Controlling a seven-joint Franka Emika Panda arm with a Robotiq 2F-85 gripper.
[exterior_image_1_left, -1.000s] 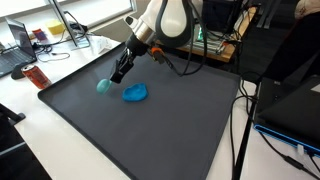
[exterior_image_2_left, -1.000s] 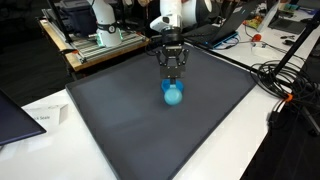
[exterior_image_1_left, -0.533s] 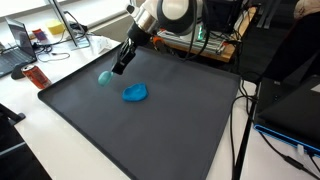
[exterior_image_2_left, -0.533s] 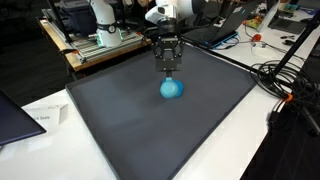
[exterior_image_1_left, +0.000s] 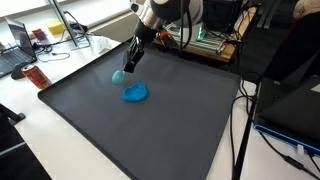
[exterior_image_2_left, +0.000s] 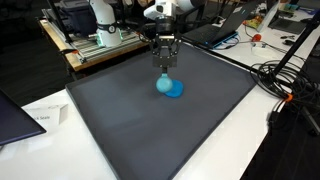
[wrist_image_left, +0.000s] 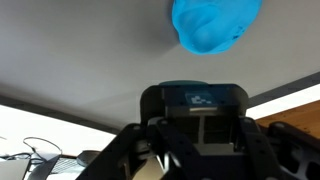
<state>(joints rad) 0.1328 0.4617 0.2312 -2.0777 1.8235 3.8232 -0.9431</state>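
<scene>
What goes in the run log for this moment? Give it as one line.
gripper: shut on teal ball | teal ball: at fingertips, over dark mat | blue lump: lying on dark mat, close by

The end effector (exterior_image_1_left: 127, 68) has been moved sideways above the tabletop (exterior_image_1_left: 150, 140), and the teal ball (exterior_image_1_left: 119, 76) has been carried along with it at the fingertips. In an exterior view the ball, earlier seen low and out toward the tabletop's side edge, has been brought closer to the blue lump (exterior_image_1_left: 135, 93). In an exterior view the ball (exterior_image_2_left: 163, 84), earlier seen squarely over the lump (exterior_image_2_left: 177, 89), is now seen offset, so that more of the lump is uncovered.
</scene>
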